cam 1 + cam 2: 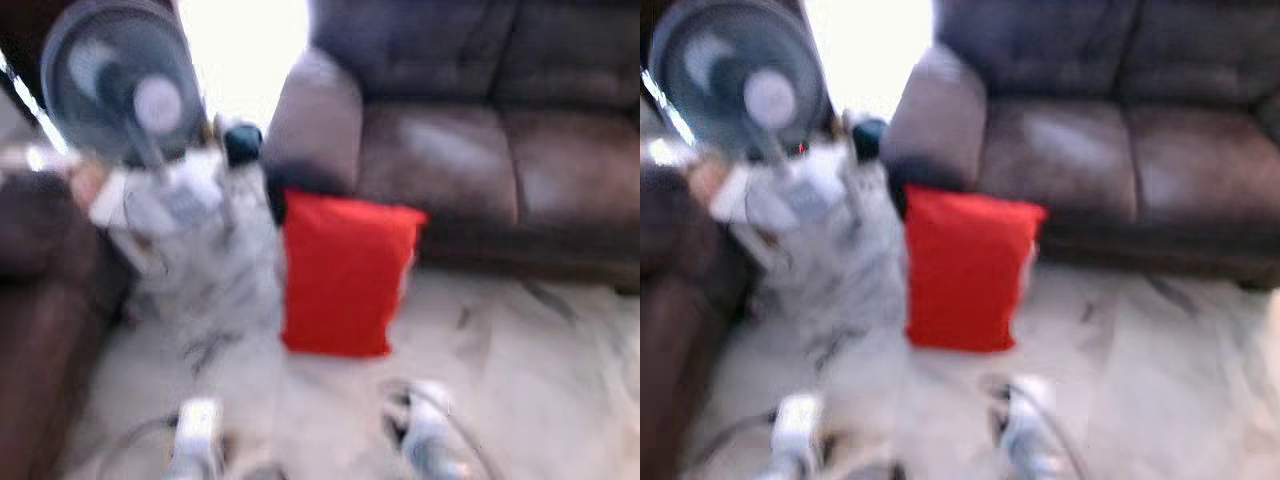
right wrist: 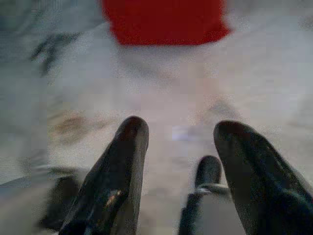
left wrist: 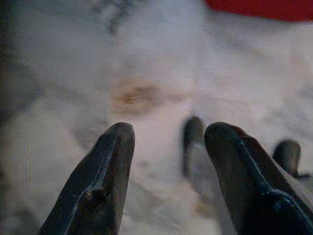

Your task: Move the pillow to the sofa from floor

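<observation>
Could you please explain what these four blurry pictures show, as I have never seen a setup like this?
They come from a walking humanoid robot. The two wide pictures are from its head camera, looking down at a pale floor. A red pillow stands there against a dark brown sofa, with a fan to the left. The other two pictures are from cameras on its wrists, each looking along two black fingers. The left hand and the right hand are both open and hold nothing; each points over the floor toward the pillow. The blur suggests the robot is moving.
</observation>
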Robot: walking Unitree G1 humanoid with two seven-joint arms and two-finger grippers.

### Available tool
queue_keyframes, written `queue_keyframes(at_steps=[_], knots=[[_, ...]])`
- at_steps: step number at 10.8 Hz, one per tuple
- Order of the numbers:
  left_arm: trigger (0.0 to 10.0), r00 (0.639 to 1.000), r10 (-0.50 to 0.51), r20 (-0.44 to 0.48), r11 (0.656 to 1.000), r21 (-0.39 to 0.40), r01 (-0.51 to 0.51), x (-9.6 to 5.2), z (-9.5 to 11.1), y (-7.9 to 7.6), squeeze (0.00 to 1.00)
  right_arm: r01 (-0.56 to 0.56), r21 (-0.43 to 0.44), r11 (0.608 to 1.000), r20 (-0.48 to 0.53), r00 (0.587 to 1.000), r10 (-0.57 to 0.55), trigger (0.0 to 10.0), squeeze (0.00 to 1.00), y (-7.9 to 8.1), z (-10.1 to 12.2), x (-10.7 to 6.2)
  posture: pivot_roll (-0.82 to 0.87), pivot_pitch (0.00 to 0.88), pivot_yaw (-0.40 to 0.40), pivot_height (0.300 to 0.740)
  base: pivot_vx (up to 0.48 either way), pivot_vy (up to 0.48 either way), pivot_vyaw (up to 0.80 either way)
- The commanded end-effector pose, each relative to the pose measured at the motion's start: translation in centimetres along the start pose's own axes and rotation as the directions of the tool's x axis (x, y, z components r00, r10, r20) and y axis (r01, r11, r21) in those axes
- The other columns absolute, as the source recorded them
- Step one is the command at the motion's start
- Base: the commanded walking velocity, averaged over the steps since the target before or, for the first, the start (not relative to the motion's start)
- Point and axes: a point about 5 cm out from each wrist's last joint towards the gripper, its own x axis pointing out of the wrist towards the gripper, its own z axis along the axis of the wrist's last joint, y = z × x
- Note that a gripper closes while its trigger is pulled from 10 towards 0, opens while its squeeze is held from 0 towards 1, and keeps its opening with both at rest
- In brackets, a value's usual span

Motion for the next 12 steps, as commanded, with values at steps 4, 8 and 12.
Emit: queue_keyframes(at_steps=[4,8,12], knots=[[10.0,0.998,-0.038,-0.041,0.999,-0.018,0.038,-0.32,-1.36,-1.03,0.0,0.048,-0.005,0.999,-0.028,0.998,-0.048,10.0,0.0,-1.33,-0.93,-0.33,0.13,0.171,0.03,0.74,0.0,0.0,0.0],[10.0,0.998,-0.034,-0.048,0.999,-0.017,0.033,-0.31,-1.39,-1.03,0.0,0.086,-0.013,0.996,-0.037,0.996,-0.087,10.0,0.0,-1.59,-0.98,-0.34,0.13,0.181,0.029,0.74,0.0,0.0,-0.25],[10.0,0.998,-0.028,-0.049,0.999,-0.038,0.026,-0.29,-1.36,-1.1,0.0,0.076,-0.035,0.996,-0.031,0.997,-0.077,10.0,0.0,-1.6,-0.74,-0.31,0.13,0.178,0.019,0.74,0.0,0.0,0.0]])
